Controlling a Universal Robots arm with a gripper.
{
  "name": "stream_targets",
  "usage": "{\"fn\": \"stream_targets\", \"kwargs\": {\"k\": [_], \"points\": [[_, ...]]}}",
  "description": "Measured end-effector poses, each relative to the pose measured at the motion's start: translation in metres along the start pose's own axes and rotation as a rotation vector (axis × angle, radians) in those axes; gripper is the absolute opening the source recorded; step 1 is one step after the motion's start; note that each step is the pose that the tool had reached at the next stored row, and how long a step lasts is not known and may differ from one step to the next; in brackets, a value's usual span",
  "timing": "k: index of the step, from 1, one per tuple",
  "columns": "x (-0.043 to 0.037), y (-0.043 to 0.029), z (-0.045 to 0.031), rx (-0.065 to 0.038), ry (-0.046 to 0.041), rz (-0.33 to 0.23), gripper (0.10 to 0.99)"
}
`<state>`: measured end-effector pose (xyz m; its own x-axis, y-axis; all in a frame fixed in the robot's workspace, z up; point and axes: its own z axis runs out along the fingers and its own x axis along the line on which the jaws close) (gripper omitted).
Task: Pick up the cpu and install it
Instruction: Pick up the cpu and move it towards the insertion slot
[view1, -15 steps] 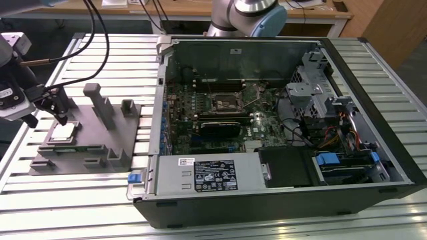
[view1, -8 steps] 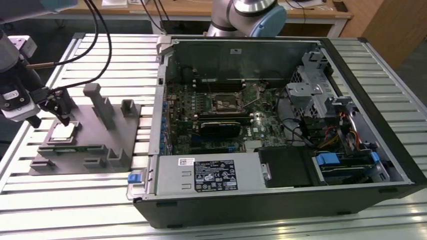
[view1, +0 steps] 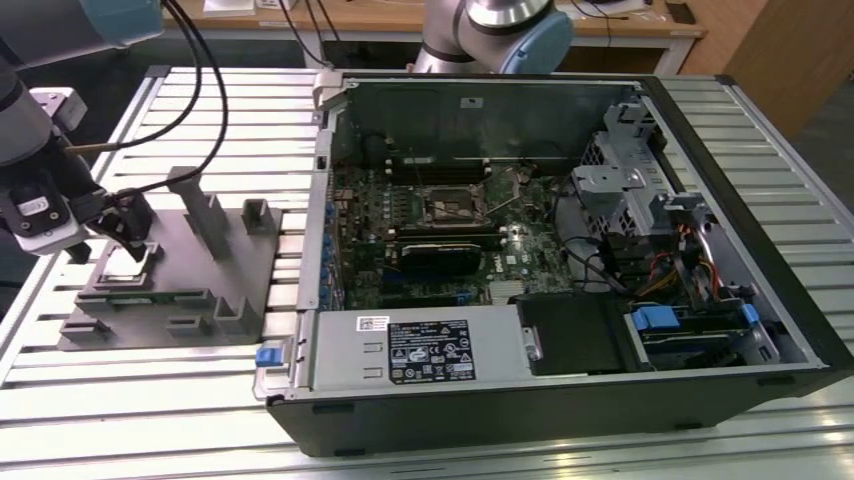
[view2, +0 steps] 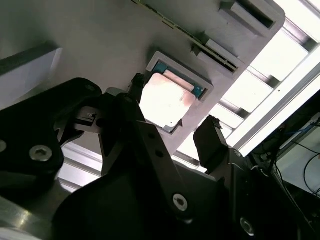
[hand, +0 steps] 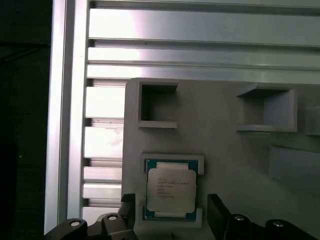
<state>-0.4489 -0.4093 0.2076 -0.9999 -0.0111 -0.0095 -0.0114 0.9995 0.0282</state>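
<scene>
The cpu (hand: 171, 189) is a small square chip with a pale metal top, lying flat in a shallow pocket of the grey fixture (view1: 200, 270) at the exterior view's left. In the exterior view my gripper (view1: 130, 232) hangs just above the cpu (view1: 124, 268). Both wrist views show my gripper (hand: 172, 206) open, one dark finger (hand: 128, 210) on each side of the chip and a gap between each finger and it. In the second wrist view the cpu (view2: 165, 100) sits between the fingers of my gripper (view2: 172, 112). The motherboard socket (view1: 451, 208) lies inside the open computer case.
The open computer case (view1: 747, 250) takes up the exterior view's middle and right, with a silver power-supply box (view1: 414, 345) at its front. The grey fixture has upright posts (view1: 207, 215) and empty pockets (hand: 157, 102). Cables (view1: 200, 90) run above the slatted aluminium table (view1: 134, 400).
</scene>
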Motion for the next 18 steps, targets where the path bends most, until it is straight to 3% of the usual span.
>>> {"fn": "stream_targets", "kwargs": {"k": [4,8,18], "points": [[-0.0030,-0.0001,0.0036,0.000,-0.0001,0.003,0.682],[-0.0030,0.0014,0.0079,0.000,-0.0006,0.028,0.682],[-0.0009,0.0030,0.0188,0.000,-0.0007,0.028,0.682]]}}
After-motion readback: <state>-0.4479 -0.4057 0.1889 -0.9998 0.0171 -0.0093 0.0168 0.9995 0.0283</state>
